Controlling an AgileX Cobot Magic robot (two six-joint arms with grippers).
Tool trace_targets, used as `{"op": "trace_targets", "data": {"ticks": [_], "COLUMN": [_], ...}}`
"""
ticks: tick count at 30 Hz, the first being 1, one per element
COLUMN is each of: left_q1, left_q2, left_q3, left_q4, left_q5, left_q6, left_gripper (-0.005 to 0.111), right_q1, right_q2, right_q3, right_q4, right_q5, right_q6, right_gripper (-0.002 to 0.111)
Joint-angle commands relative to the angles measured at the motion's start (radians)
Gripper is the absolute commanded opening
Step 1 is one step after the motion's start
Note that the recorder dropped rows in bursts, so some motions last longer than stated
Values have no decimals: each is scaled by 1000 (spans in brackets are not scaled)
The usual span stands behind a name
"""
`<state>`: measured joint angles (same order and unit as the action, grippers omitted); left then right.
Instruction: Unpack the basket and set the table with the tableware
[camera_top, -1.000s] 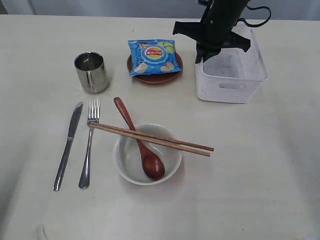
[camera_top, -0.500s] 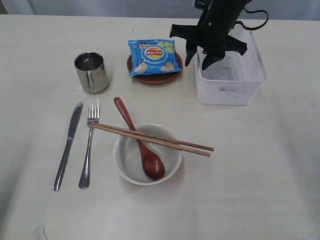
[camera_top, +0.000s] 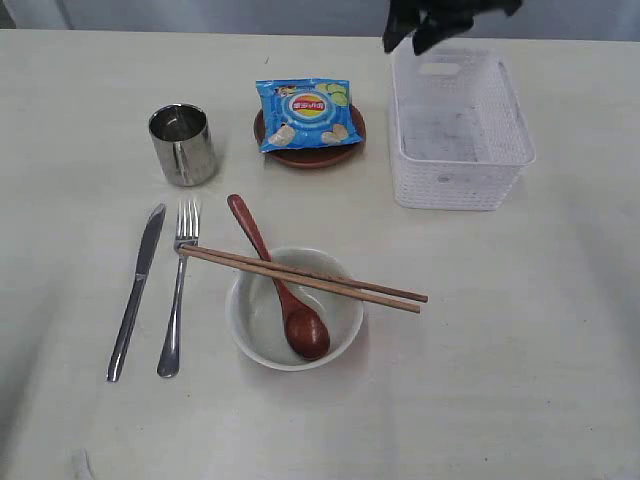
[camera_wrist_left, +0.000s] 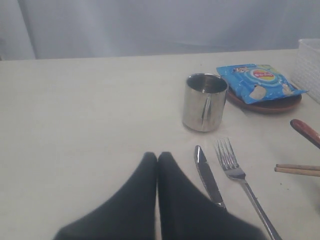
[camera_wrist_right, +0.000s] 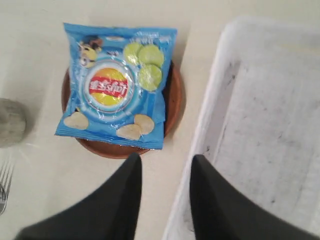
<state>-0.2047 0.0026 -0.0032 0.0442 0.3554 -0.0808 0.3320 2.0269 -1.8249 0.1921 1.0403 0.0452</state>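
The white basket (camera_top: 458, 192) stands empty at the back right of the table (camera_top: 520, 380). My right gripper (camera_top: 405, 44) hangs open above its far left corner, holding nothing; in the right wrist view the right gripper (camera_wrist_right: 166, 164) hangs high over the basket's rim (camera_wrist_right: 210, 115). The white bowl (camera_top: 246, 342) holds the wooden spoon (camera_top: 304, 330), with two chopsticks (camera_top: 340, 285) across its rim. Knife (camera_top: 135, 290) and fork (camera_top: 176, 300) lie left of it, the steel cup (camera_top: 182, 145) behind them. My left gripper (camera_wrist_left: 157, 157) is shut high over the table.
A blue chip bag (camera_top: 303, 112) lies on the small brown plate (camera_top: 312, 159) between cup and basket. The left wrist view also shows the cup (camera_wrist_left: 204, 102), fork (camera_wrist_left: 239, 174) and chip bag (camera_wrist_left: 257, 82).
My right gripper opened off the basket's left rim and rose toward the table's far edge. The basket shifted slightly and stands alone now.
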Motion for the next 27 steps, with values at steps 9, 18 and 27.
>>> {"op": "trace_targets", "data": {"ticks": [9, 18, 27], "left_q1": [-5, -5, -5], "left_q2": [-3, -3, -3], "left_q3": [3, 3, 3], "left_q4": [8, 8, 8], "left_q5": [-11, -11, -11], "left_q6": [-4, -4, -4], "left_gripper": [0, 0, 0], "right_q1": [-12, -12, -12], "right_q2": [-358, -796, -1083], "right_q3": [201, 777, 980], "right_q4": [20, 12, 11], "right_q5": [-128, -582, -508], "right_q6": [-195, -195, -195], "right_gripper": [0, 0, 0]}}
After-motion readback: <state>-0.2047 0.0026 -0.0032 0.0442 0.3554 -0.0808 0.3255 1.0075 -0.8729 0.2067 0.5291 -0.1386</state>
